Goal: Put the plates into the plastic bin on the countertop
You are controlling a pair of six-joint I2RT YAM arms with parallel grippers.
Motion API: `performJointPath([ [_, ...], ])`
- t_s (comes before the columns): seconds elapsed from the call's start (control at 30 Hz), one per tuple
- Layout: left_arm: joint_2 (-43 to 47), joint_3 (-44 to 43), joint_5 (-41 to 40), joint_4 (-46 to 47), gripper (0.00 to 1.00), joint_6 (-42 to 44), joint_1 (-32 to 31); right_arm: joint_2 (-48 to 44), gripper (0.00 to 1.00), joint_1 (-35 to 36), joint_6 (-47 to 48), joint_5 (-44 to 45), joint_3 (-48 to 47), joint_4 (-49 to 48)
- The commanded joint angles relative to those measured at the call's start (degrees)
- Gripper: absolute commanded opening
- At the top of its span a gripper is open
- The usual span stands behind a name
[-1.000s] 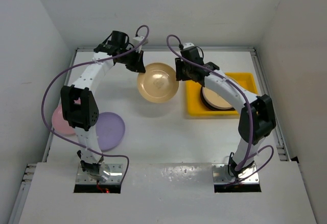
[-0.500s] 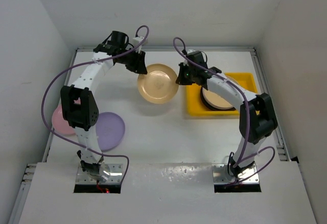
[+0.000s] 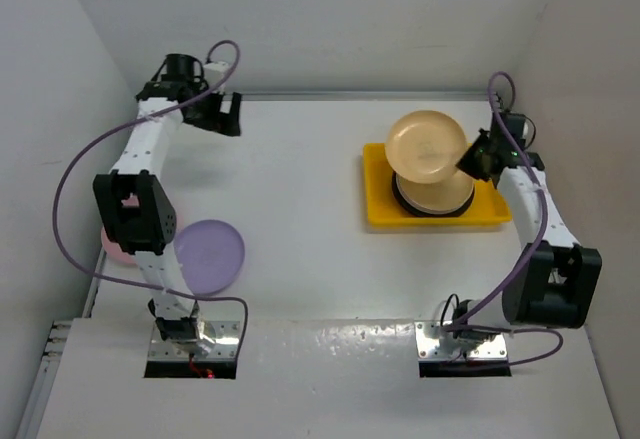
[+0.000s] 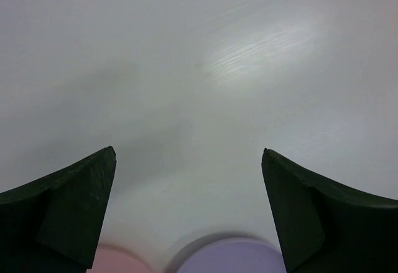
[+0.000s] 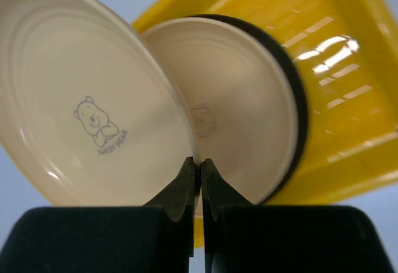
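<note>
My right gripper [image 3: 468,160] [image 5: 199,161] is shut on the rim of a pale orange plate [image 3: 425,142] [image 5: 93,99] with a small bear print. It holds the plate tilted above the yellow plastic bin [image 3: 380,214] [image 5: 348,99]. In the bin lies a cream plate stacked on a black plate. My left gripper [image 3: 228,114] [image 4: 188,155] hangs open and empty over the back left of the white countertop [image 3: 300,189]. A lilac plate [image 3: 208,256] [image 4: 230,257] and a pink plate [image 3: 113,246] [image 4: 118,263] lie at the near left, the pink one partly hidden by the left arm.
White walls enclose the countertop on the left, back and right. A thin raised rim [image 3: 505,139] runs along the right side beside the bin. The left arm's purple cable [image 3: 70,179] loops out toward the left wall.
The left gripper opened, let go of the pale orange plate and drew back to the back left. The right gripper shut on the plate's rim and carried it right, over the bin.
</note>
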State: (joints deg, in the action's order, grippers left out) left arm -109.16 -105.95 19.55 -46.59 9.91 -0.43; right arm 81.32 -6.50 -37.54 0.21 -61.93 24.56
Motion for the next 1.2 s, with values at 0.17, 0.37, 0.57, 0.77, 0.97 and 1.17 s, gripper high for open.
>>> performJointPath([
  [0.17, 8.1, 4.5, -13.8, -1.0, 1.00, 1.8, 16.3, 0.2, 0.00, -8.0, -0.7, 1.0, 2.6, 6.1],
  [0.37, 10.7, 2.6, -8.8, -1.6, 1.00, 4.5, 23.6, 3.8, 0.03, -8.5, 0.4, 0.0, 1.7, 5.1],
  [0.57, 11.8, 7.1, -14.1, -2.6, 1.00, 7.0, 29.2, 5.8, 0.61, -7.6, 3.2, 2.9, -1.2, 9.8],
  [0.77, 11.3, 22.5, -19.2, 2.4, 0.95, 3.0, 42.1, 4.6, 0.70, -5.8, 7.6, 8.3, -3.1, 11.9],
  [0.97, 9.3, 33.1, -21.5, 9.1, 0.85, 4.5, 47.0, 2.4, 0.70, -0.9, 9.9, 11.2, -6.8, 11.4],
  [1.17, 4.4, 35.1, -23.4, 14.5, 0.77, 5.4, 49.5, 1.7, 0.70, 5.2, 10.1, 11.1, -10.0, 11.4],
])
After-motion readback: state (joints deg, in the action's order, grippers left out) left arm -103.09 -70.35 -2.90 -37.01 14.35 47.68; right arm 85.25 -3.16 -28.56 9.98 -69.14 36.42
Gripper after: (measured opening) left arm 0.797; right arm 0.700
